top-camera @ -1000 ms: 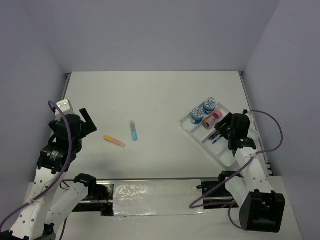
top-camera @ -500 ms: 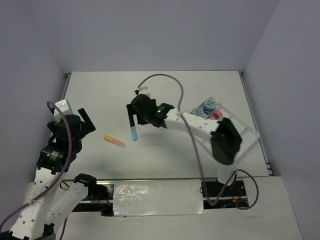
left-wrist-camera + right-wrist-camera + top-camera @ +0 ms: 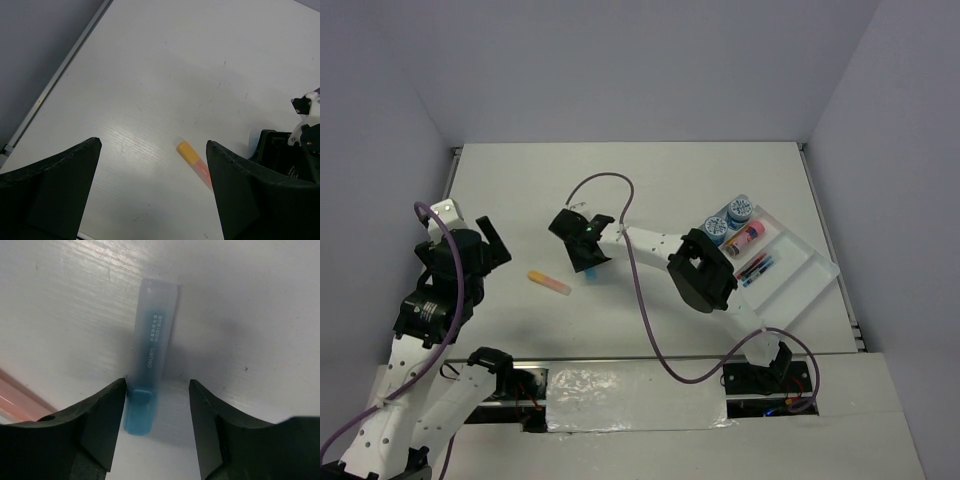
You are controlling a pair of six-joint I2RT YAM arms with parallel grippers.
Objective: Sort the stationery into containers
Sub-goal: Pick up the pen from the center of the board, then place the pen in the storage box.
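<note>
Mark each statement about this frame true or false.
1. The light-blue stick lies on the table between the right gripper's open fingers. True.
2. The yellow-orange stick is in the tray. False: it lies on the table, in front of the left arm.
3. Both patterned tubs sit in the tray. True.
4. The left gripper holds a pen. False: it is open and empty; the pens lie in the tray.
</note>
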